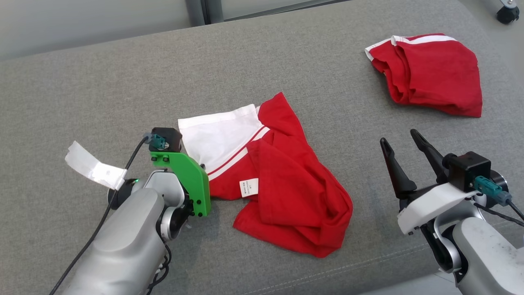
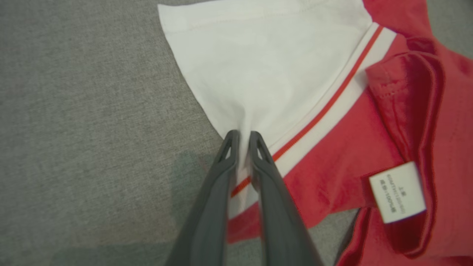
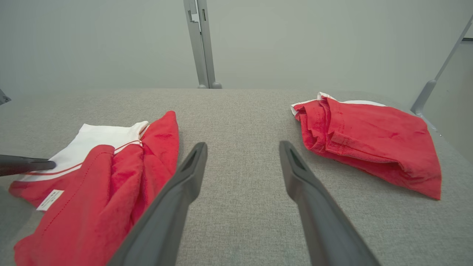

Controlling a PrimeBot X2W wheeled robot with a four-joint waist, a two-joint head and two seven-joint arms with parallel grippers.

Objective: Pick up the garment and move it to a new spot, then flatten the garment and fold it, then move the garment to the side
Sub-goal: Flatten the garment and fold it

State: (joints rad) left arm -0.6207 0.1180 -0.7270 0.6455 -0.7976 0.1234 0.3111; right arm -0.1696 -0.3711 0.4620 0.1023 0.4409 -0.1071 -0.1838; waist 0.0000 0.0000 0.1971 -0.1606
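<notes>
The garment (image 1: 286,184) is a crumpled red shirt with a white panel (image 2: 266,66) and a white care label (image 2: 397,192). It lies in the middle of the grey padded surface (image 1: 123,94). My left gripper (image 2: 244,137) is at the garment's left edge, its two dark fingers (image 2: 218,192) pressed together on a pinch of the white fabric beside the red stripe. In the head view its green mount (image 1: 184,176) hides most of the fingers. My right gripper (image 1: 398,137) hovers open to the right of the garment (image 3: 111,184), over bare cushion, with nothing between its fingers (image 3: 173,199).
A second red garment with white trim (image 1: 430,73) lies bunched at the far right (image 3: 369,144). The cushion's front edge runs near the arms. A caster wheel (image 1: 507,12) stands beyond the far right corner and a metal post (image 3: 201,44) behind the surface.
</notes>
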